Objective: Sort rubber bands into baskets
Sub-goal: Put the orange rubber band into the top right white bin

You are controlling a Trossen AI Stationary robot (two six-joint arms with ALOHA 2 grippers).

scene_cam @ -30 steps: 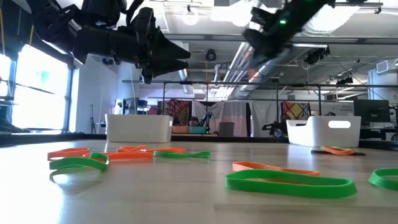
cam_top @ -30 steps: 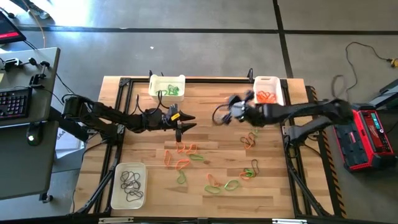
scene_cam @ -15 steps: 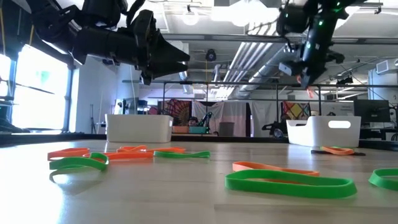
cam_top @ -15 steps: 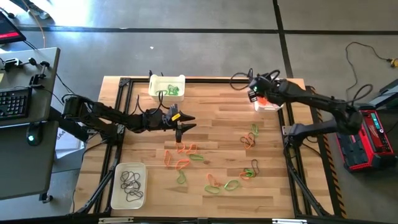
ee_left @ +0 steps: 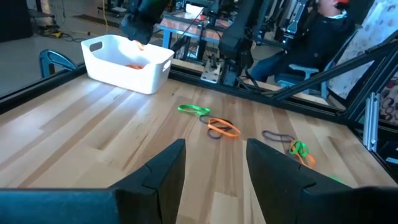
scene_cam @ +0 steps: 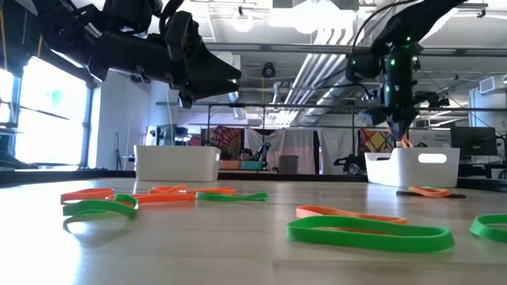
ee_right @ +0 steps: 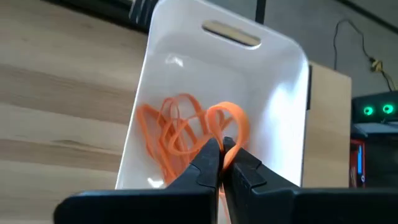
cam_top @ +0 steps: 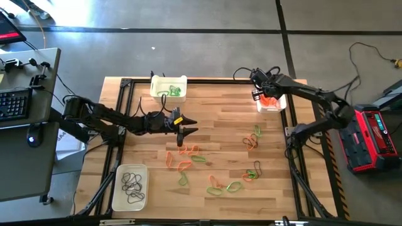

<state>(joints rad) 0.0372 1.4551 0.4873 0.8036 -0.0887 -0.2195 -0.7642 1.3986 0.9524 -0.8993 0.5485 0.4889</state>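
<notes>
The right gripper [ee_right: 222, 163] hung over the far-right basket [cam_top: 271, 94], its jaws pressed together on an orange band [ee_right: 229, 123] whose loop stood up just above the orange bands [ee_right: 171, 134] already lying in that tub. The left gripper [cam_top: 183, 132] hovered over the bench [cam_top: 213, 125] near the middle, above a cluster of orange and green bands [cam_top: 184, 157]; its jaws stood spread, with nothing between them. The wrist view from that arm showed its two dark fingers [ee_left: 163, 171] apart over bare wood. More loose bands [cam_top: 232, 186] lay toward the near edge and others [cam_top: 253, 137] toward the right side, well apart from the baskets. The far-left basket [cam_top: 168, 87] held green bands [cam_top: 175, 91], and the near-left basket [cam_top: 130, 188] held dark bands [cam_top: 132, 184]. Nothing stood between either gripper and the bands. A red case [cam_top: 374, 139] sat on the floor to the right, and a keyboard [cam_top: 15, 102] lay on a side desk to the left. No writing could be read.
</notes>
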